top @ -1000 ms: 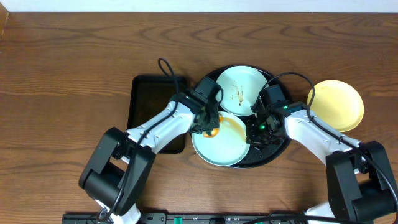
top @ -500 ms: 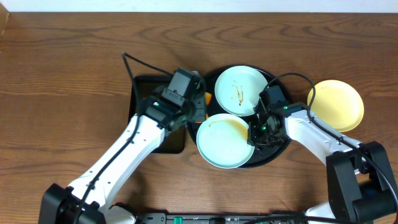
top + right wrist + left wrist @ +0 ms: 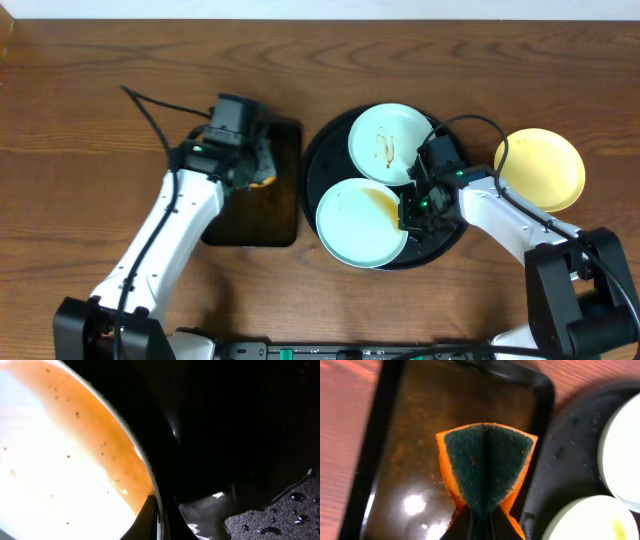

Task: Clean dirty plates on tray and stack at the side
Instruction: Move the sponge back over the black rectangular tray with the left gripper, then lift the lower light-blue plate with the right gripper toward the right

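The round black tray [image 3: 320,165] holds two mint-blue plates. The far plate [image 3: 388,143] has brown smears at its centre. The near plate [image 3: 355,225] has an orange-brown film on its right side, also seen in the right wrist view [image 3: 60,460]. My right gripper [image 3: 408,208] is shut on that plate's right rim [image 3: 159,510]. The pale yellow plate [image 3: 540,168] sits on the table right of the tray. My left gripper [image 3: 255,165] is shut on an orange and green sponge [image 3: 485,465], held over the rectangular black tray [image 3: 415,460].
The rectangular black tray [image 3: 250,215] lies just left of the round tray and its floor looks wet. Cables arc over both arms. Bare wooden table [image 3: 100,90] surrounds both trays.
My left gripper has carried the sponge off the near plate and leftward over the rectangular tray. The right gripper and its plate have barely moved.
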`<control>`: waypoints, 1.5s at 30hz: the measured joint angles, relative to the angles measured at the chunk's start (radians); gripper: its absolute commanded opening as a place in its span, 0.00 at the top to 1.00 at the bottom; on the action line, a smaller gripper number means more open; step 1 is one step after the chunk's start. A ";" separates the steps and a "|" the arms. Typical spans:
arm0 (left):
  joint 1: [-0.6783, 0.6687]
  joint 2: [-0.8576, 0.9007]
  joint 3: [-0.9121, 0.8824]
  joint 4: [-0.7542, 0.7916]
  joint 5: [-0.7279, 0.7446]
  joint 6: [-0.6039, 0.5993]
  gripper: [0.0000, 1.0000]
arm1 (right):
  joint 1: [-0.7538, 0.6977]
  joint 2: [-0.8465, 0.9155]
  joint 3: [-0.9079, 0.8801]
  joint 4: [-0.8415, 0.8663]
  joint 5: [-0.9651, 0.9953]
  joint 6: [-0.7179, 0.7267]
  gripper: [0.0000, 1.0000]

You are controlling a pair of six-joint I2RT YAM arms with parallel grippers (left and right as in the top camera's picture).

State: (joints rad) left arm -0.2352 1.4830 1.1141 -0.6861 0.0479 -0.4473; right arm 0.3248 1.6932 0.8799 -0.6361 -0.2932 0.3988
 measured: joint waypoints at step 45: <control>0.035 0.000 0.000 -0.013 -0.002 0.000 0.92 | 0.222 -0.431 -0.006 0.160 1.100 -0.456 0.99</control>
State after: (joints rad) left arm -0.1997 1.4830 1.1141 -0.6994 0.0456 -0.4469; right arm 0.5465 1.2625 0.8742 -0.4763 0.8066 -0.0574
